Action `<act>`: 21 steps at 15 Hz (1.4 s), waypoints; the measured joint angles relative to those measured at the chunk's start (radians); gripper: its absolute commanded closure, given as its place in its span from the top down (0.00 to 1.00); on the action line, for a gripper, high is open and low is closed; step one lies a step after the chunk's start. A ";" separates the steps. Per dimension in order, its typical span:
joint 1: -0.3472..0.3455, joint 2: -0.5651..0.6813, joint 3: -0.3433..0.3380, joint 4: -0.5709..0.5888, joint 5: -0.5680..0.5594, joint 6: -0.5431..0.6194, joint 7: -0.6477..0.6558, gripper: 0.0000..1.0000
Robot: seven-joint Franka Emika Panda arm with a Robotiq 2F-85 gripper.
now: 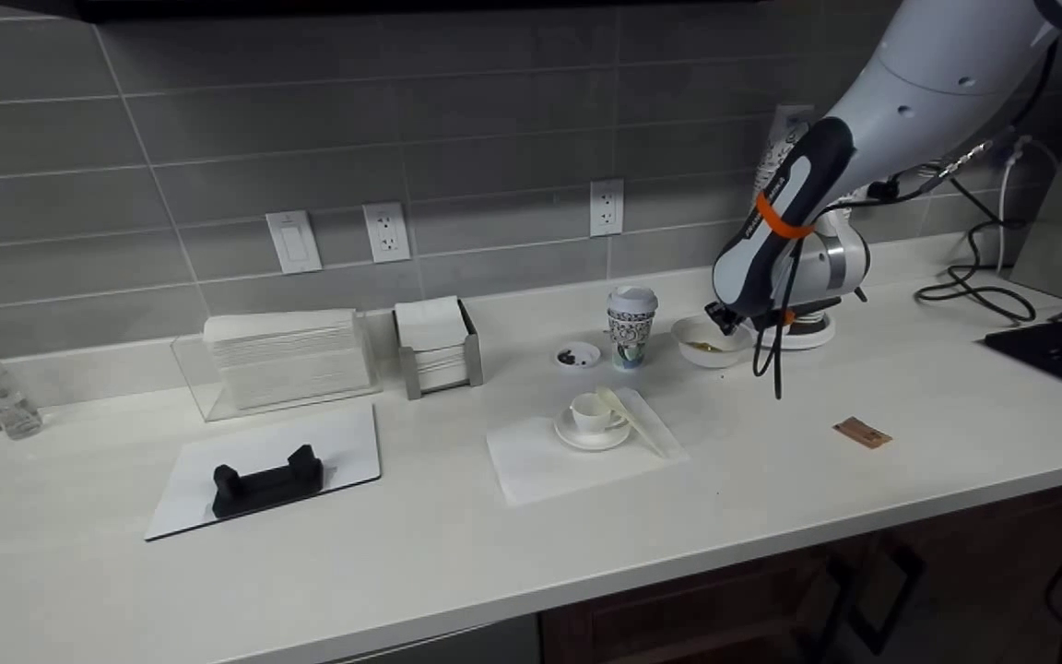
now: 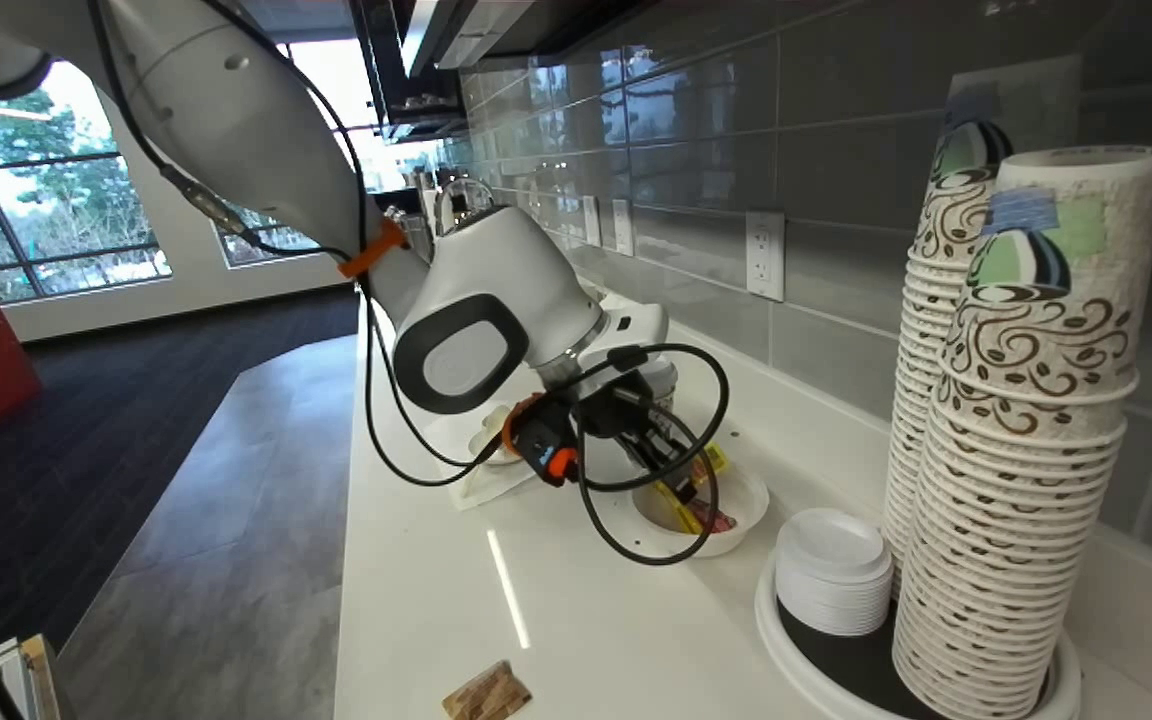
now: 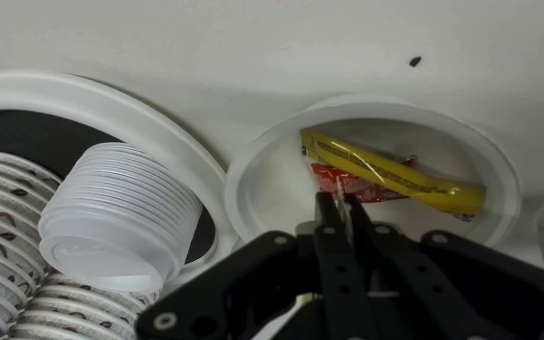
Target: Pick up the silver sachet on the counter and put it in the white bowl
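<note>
My gripper [image 3: 338, 197] is shut on a thin grey-silver sachet [image 3: 340, 191], seen edge-on between the fingertips in the wrist view. The gripper also shows in an exterior view [image 2: 674, 482], pointing down over the white bowl. In an exterior view the arm mostly hides it. The white bowl [image 3: 279, 191] is round and shallow, and stands in both exterior views [image 1: 717, 357] [image 2: 736, 535]. A yellow packet [image 3: 390, 174] and a red packet [image 3: 371, 190] lie inside it. The fingertips and sachet are above the bowl; whether they touch its contents cannot be told.
A brown packet [image 1: 862, 432] lies on the counter. A patterned cup [image 1: 631, 327] and a small white dish [image 1: 577, 355] stand near the bowl. Stacked cups [image 2: 1026, 480] and stacked lids [image 2: 834, 570] stand on a round tray [image 2: 771, 620]. A cup and saucer [image 1: 593, 436] stand nearby.
</note>
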 measured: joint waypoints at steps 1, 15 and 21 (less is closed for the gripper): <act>0.007 0.004 -0.007 0.006 0.000 -0.010 0.002 0.47; 0.036 -0.048 -0.067 0.007 -0.217 -0.157 0.150 1.00; -0.143 -0.109 0.103 0.009 -0.264 -0.166 0.141 1.00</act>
